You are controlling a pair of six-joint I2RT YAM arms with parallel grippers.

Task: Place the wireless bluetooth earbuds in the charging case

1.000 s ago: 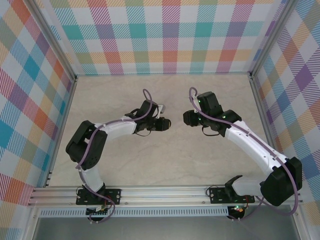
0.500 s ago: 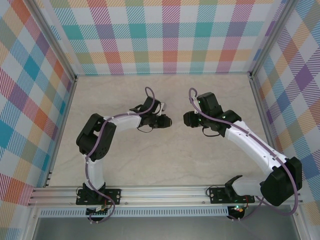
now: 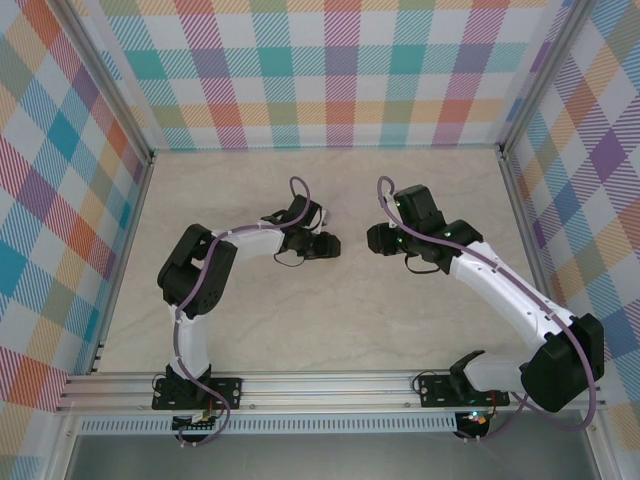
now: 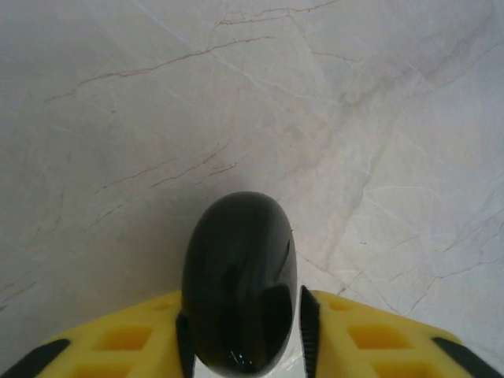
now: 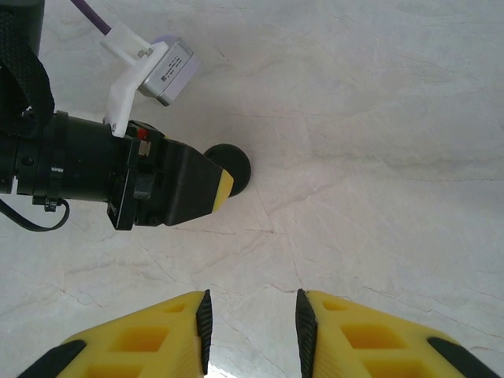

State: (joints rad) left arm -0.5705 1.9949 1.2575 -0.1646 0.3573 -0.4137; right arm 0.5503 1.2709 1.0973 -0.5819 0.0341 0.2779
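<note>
A glossy black round charging case point(image 4: 240, 276) stands on the marble table between my left gripper's point(image 4: 242, 319) yellow fingers. The left pad lies against it, and a thin gap shows at the right pad, so the jaws are open around it. In the right wrist view the same case point(image 5: 233, 167) pokes out beyond the left gripper's yellow tip point(image 5: 224, 186). From above, the left gripper point(image 3: 333, 245) and the right gripper point(image 3: 372, 238) face each other at mid-table. My right gripper point(image 5: 252, 323) is open over bare marble, a little short of the case. The earbuds are out of view.
The left arm's black wrist and its small grey camera block point(image 5: 161, 67) lie across the upper left of the right wrist view. Chequered walls point(image 3: 330, 70) and aluminium rails point(image 3: 300, 385) fence the table on all sides.
The left arm's elbow has swung in towards the middle while its gripper came down lower. Its jaws have eased apart off the black case. The right arm has held still.
</note>
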